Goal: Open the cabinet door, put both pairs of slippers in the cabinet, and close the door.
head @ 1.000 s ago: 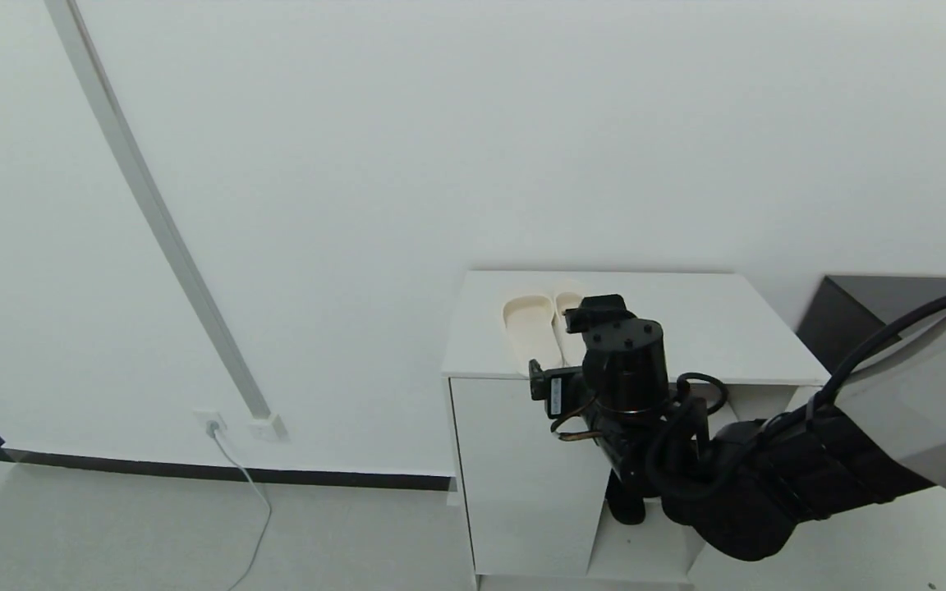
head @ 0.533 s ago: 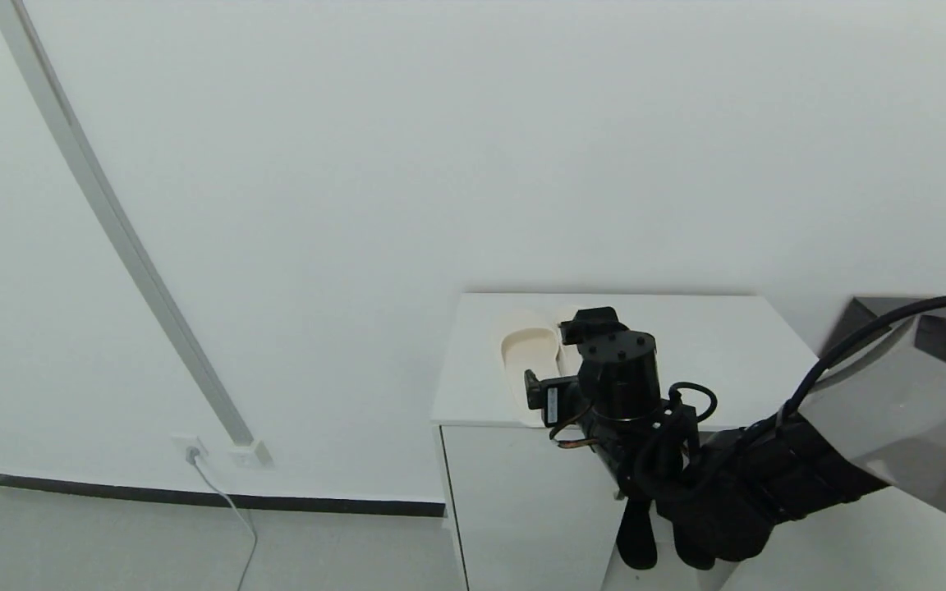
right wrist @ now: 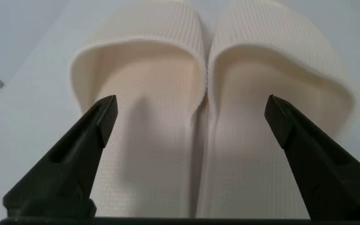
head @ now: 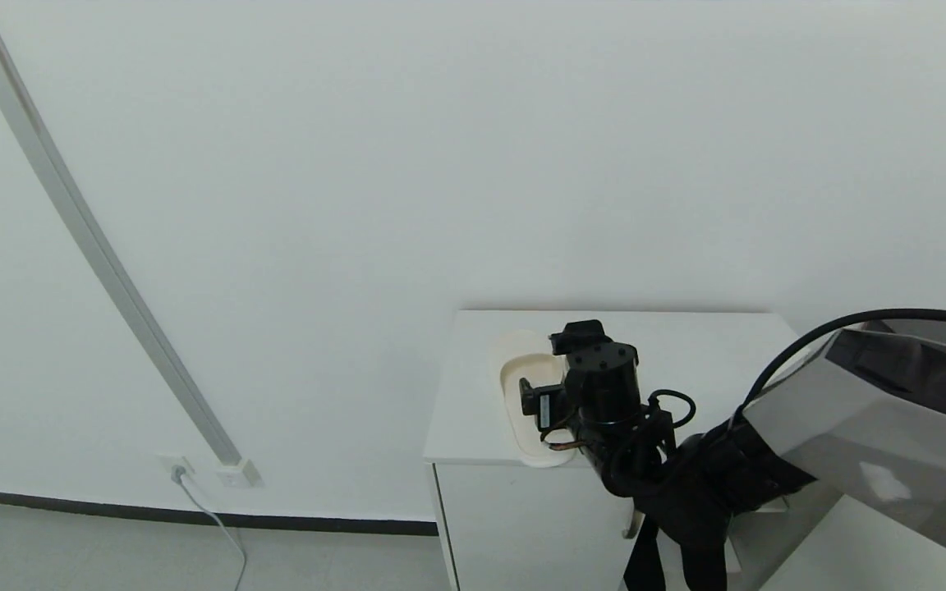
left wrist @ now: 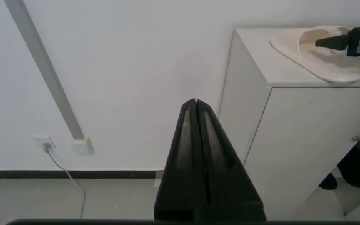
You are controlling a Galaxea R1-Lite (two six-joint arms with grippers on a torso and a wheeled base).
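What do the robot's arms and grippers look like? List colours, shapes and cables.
The right arm is black, with a cylindrical wrist housing, looped black cables and a white label; its upper shell is grey and angular, with a thick black cable above. The right gripper has two black, pointed fingers. The left gripper is black and wedge-shaped.

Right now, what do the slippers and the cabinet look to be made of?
Slippers: cream, probably soft moulded foam or rubber. The finish is matt, with a fine waffle texture across the surface and thick rounded edges.
Cabinet: probably white laminated or painted board. The panels are flat, smooth and matt, with crisp square edges and no visible grain.
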